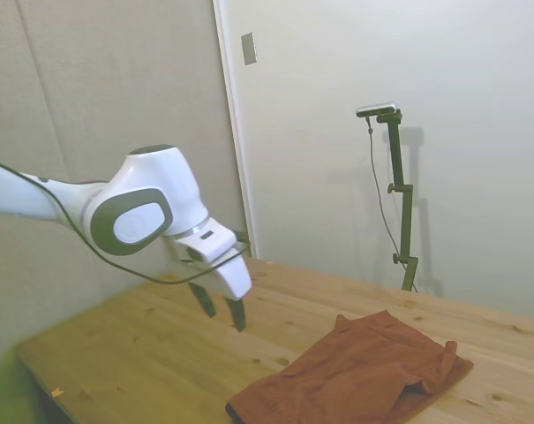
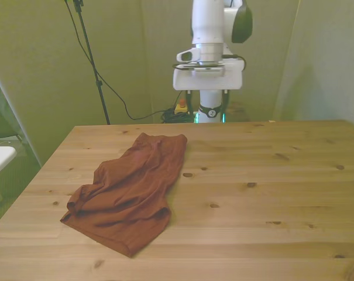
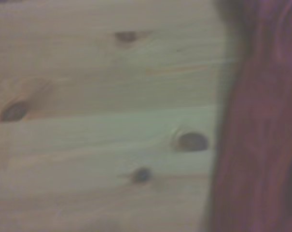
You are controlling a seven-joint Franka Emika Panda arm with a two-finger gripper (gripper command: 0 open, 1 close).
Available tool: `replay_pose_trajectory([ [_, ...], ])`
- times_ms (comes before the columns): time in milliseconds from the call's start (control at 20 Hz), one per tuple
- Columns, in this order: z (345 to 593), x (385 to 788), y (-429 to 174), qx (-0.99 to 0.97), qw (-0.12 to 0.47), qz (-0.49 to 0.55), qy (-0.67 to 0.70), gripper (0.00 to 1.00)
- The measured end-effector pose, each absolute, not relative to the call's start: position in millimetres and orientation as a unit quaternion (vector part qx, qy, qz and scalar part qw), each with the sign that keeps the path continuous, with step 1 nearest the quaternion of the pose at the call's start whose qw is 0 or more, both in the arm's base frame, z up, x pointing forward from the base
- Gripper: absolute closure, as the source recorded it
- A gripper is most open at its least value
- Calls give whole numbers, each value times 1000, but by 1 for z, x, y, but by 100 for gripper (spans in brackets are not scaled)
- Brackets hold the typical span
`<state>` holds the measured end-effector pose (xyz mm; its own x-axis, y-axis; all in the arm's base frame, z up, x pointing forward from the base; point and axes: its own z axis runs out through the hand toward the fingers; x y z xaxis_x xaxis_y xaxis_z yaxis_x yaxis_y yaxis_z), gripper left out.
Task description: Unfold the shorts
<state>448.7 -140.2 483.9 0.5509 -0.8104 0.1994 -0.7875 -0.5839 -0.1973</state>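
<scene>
Pale walls back a knotty pine counter (image 2: 270, 193). On the front view's left lie the rust-brown soft fabric shorts (image 2: 127, 190), folded over and rumpled. Right of them, well above the boards, hangs the white arm's dark two-fingered pincer (image 1: 221, 310), spread and empty. A likely risk: pinching both stacked layers would drag the whole bundle instead of opening it.

Soft matt rust-brown cloth shorts (image 2: 127, 196) with rumpled folds, pale knotty wooden desk (image 2: 270, 193) with visible grain and a dull smooth finish, glossy white plastic arm shell (image 1: 152, 212), dark matt tool (image 1: 221, 309) fingers
</scene>
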Motion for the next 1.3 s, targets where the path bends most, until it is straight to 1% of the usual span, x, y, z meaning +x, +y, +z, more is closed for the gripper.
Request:
replay_pose_trajectory([
  [150, 489, 473, -205, -862, 41, -161, 479, 0],
  [300, 490, 492, -258, -840, 37, -186, 508, 0],
  [350, 489, 498, -271, -834, 35, -192, 516, 0],
  [400, 481, 515, -290, -830, 28, -194, 522, 0],
  [600, 484, 525, -301, -823, 23, -219, 523, 0],
  [750, 477, 535, -332, -807, 11, -244, 538, 0],
  [850, 467, 541, -357, -791, 12, -249, 558, 0],
  [1000, 443, 553, -391, -777, 23, -249, 578, 0],
  [1300, 402, 580, -425, -762, 42, -246, 598, 0],
])
